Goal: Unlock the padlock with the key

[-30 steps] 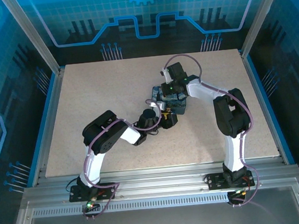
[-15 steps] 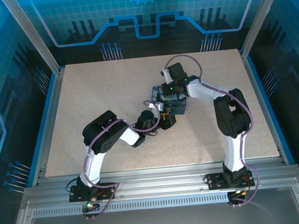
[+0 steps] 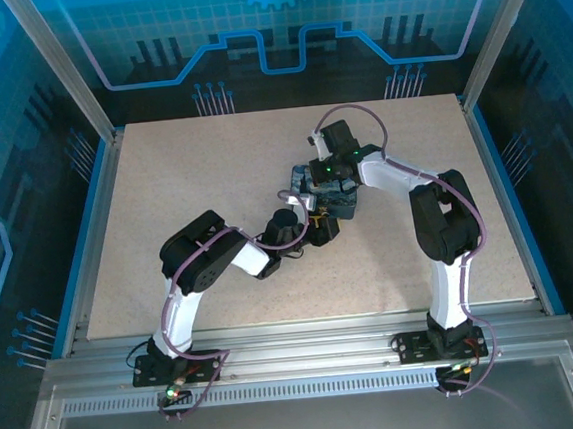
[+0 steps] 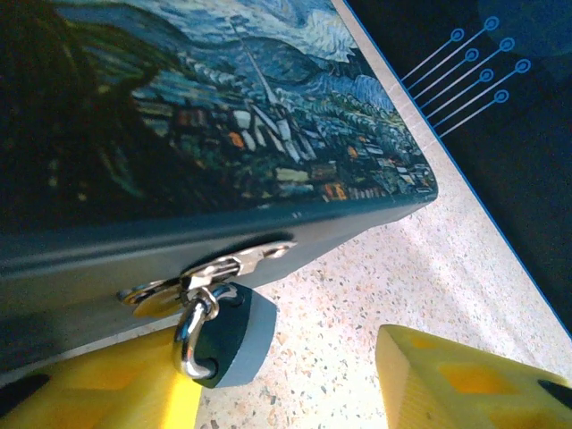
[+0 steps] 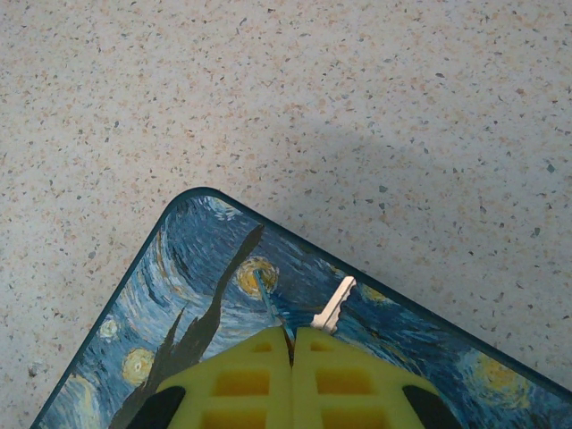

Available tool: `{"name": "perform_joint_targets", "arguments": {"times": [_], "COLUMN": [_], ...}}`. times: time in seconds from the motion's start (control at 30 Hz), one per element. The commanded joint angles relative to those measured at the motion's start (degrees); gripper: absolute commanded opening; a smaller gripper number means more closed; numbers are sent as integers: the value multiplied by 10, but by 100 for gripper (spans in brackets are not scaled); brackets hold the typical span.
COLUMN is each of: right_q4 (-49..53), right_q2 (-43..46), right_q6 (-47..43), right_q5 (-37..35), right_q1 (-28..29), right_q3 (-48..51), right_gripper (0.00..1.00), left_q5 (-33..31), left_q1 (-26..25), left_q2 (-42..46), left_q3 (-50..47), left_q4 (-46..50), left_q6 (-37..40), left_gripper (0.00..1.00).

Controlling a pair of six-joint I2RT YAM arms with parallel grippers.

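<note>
We see the left gripper [image 4: 288, 368] standing open, its two yellow fingers [image 4: 465, 380] spread wide low in its wrist view. The small bluish-grey metal padlock [image 4: 234, 335] hangs between them, well over toward the left-hand finger. Its body overlaps that pad, though we cannot tell whether they touch. The padlock's silver shackle [image 4: 190, 329] passes through the shiny metal hasp [image 4: 232, 266] on the side wall of the rectangular dark-blue tin with the swirling night-sky painting [image 4: 223, 134]. The tin sits directly ahead of and above this gripper's fingers. Below and ahead of the right-hand finger lies the speckled beige table [image 4: 357, 286].

The right gripper [image 5: 292, 332] has its yellow fingers pressed flat together with no gap between them. The small thin silvery metal key [image 5: 333, 307] pokes out just past their tips, a little to the right of the seam, and slants up and to the right. It looks pinched at its base, which the fingers hide. Under the key and the fingertips is the painted lid of the tin [image 5: 206, 259], whose rounded corner lies ahead and to the left.

From above, the right gripper [image 3: 325, 176] hangs over the far part of the tin [image 3: 338, 202]. The left gripper [image 3: 315, 229] comes at its near side, so key and padlock are on opposite sides of the tin.
</note>
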State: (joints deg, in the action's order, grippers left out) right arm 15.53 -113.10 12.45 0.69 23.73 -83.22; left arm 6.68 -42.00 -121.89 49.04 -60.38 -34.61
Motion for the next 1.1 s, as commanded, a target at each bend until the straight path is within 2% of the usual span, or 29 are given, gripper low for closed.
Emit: {"name": "perform_joint_targets", "arguments": {"times": [0.0, 0.33, 0.9, 1.07], "right_q4": [50, 50, 42, 38], "right_q2": [-8, -6, 1, 3], "right_q6": [6, 6, 8, 11], "right_q5": [5, 4, 6, 7], "right_q1": [8, 8, 7, 7], "right_q3": [21, 24, 36, 40], "right_gripper": [0, 0, 0, 0], "left_q5": [-5, 1, -5, 0], "left_q1": [0, 0, 7, 15], "left_q2": [-14, -30, -19, -9], "left_q3": [14, 17, -3, -14], "left_q4": [2, -42, 0, 10], "left_q6": [-5, -17, -15, -8], "left_gripper": [52, 58, 34, 23]}}
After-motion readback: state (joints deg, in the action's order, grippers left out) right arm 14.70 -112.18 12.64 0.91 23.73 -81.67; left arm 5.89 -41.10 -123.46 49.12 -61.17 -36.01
